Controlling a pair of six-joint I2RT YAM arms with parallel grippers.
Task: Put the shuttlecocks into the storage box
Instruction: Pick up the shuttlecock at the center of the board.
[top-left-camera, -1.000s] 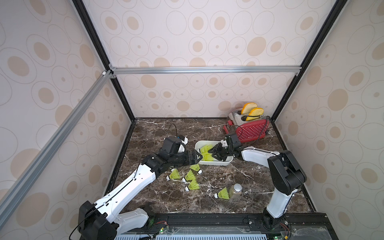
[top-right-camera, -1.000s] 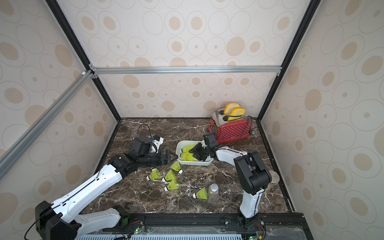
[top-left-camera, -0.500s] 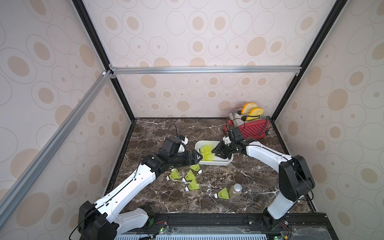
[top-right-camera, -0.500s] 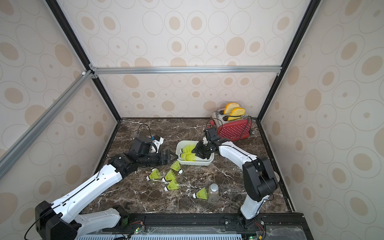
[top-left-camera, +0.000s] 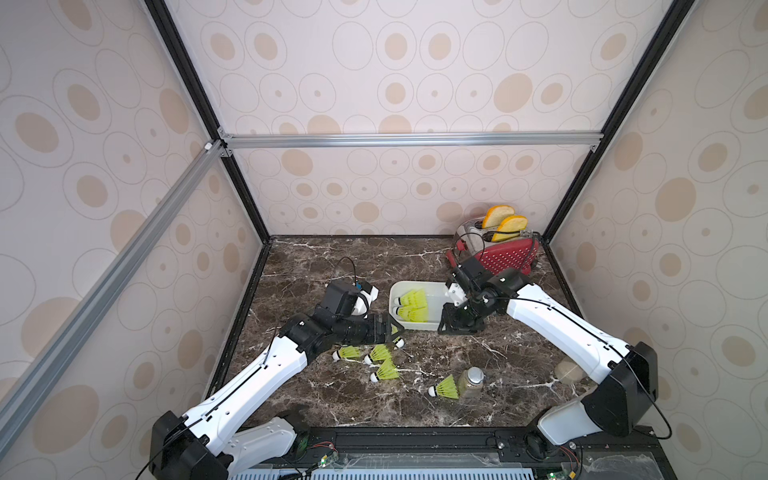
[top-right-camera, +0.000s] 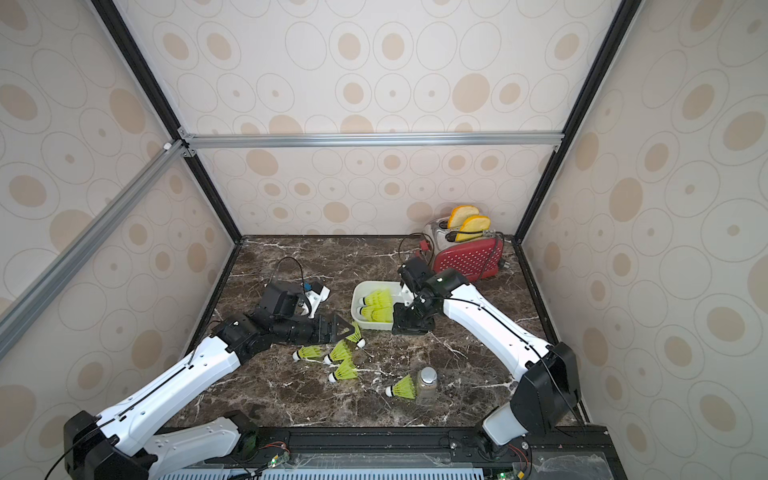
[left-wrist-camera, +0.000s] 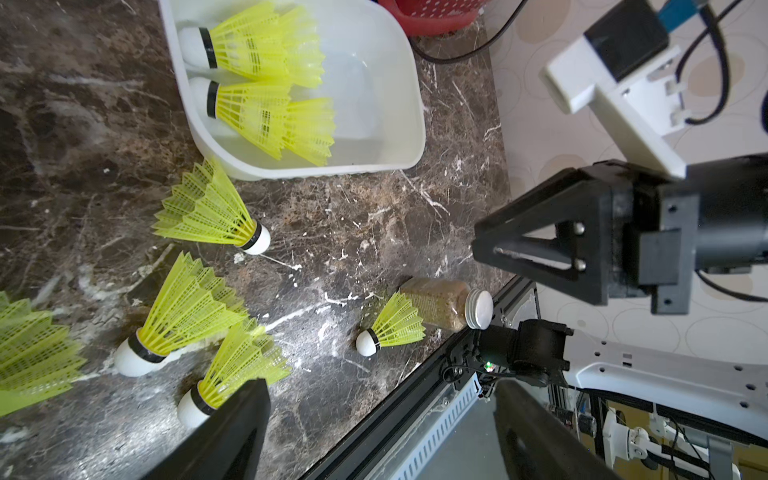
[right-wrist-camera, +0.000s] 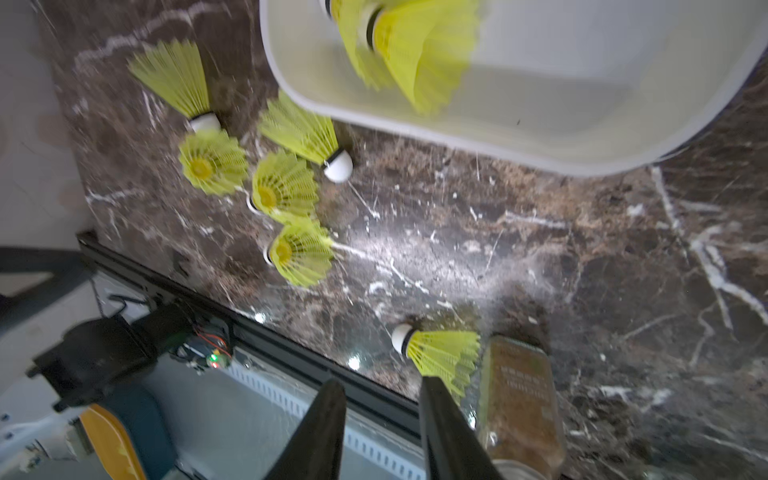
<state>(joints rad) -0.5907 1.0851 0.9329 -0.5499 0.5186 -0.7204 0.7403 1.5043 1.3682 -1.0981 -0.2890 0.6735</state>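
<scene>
The white storage box (top-left-camera: 415, 326) (top-right-camera: 356, 300) sits mid-table with a few neon yellow-green shuttlecocks (top-left-camera: 413, 305) (left-wrist-camera: 266, 112) lying in it. Several more shuttlecocks (top-left-camera: 378, 354) (top-right-camera: 340, 352) (right-wrist-camera: 284, 187) lie on the marble in front of the box. One shuttlecock (top-left-camera: 445, 387) (left-wrist-camera: 390, 324) rests against a jar. My left gripper (top-left-camera: 395, 329) (left-wrist-camera: 380, 384) is open and empty, raised beside the box's front left corner, well above the loose cluster. My right gripper (top-left-camera: 457, 322) (right-wrist-camera: 380, 384) hangs at the box's front right corner, its jaws partly apart with nothing between them.
A small clear jar (top-left-camera: 471, 382) (right-wrist-camera: 519, 395) with a silver lid stands near the front edge. A red toaster (top-left-camera: 498, 255) holding bread slices and its cord fill the back right corner. Patterned walls close in three sides.
My right gripper has drawn back out of the storage box to its front right corner, and that arm has risen. The left arm has hardly moved.
</scene>
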